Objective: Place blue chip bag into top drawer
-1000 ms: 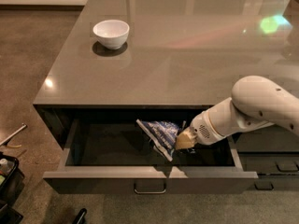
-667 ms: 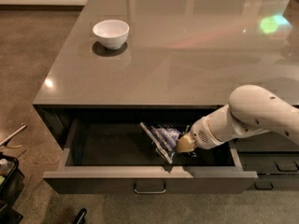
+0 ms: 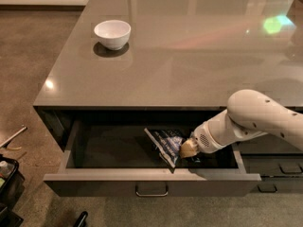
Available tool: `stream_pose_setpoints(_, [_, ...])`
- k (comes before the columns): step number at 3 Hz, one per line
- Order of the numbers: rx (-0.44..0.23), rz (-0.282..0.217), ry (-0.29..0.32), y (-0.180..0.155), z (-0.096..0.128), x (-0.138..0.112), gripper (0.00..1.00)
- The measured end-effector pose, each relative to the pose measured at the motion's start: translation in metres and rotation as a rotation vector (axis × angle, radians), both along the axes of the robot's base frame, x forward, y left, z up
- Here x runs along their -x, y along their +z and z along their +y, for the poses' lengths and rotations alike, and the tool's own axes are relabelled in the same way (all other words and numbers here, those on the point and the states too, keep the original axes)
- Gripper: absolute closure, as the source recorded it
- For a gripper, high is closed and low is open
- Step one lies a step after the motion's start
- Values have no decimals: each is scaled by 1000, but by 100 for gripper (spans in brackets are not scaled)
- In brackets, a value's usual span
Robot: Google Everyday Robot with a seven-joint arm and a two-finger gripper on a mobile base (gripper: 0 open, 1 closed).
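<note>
The top drawer (image 3: 118, 177) is pulled open under the grey counter, with a small metal bar handle (image 3: 151, 191) on its front. The blue chip bag (image 3: 165, 144) is inside the drawer, tilted on edge right of the middle, near the front rim. My gripper (image 3: 188, 148) reaches down into the drawer from the right on a white arm (image 3: 255, 117). It is opening at the bag's right side. The tan fingertips touch the foil.
A white bowl (image 3: 112, 33) stands on the counter top (image 3: 199, 56) at the back left. Narrower dark drawer fronts (image 3: 279, 167) are at the lower right. Dark items (image 3: 7, 178) lie on the floor at the left.
My arm has sunk a little lower into the drawer and the bag has gone down with it, toward the drawer floor. The bowl has not moved.
</note>
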State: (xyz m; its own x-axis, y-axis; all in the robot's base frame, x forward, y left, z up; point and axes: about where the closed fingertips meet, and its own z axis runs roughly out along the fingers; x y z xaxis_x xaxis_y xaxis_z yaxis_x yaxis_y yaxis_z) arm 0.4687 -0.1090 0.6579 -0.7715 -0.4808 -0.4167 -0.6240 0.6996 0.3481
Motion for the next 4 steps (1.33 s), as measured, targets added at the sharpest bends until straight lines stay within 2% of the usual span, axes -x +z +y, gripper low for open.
stream_pose_setpoints(2, [0, 0, 0, 0, 0, 0, 11])
stream_pose_setpoints(3, [0, 0, 0, 0, 0, 0, 0])
stream_pose_setpoints(4, [0, 0, 0, 0, 0, 0, 0])
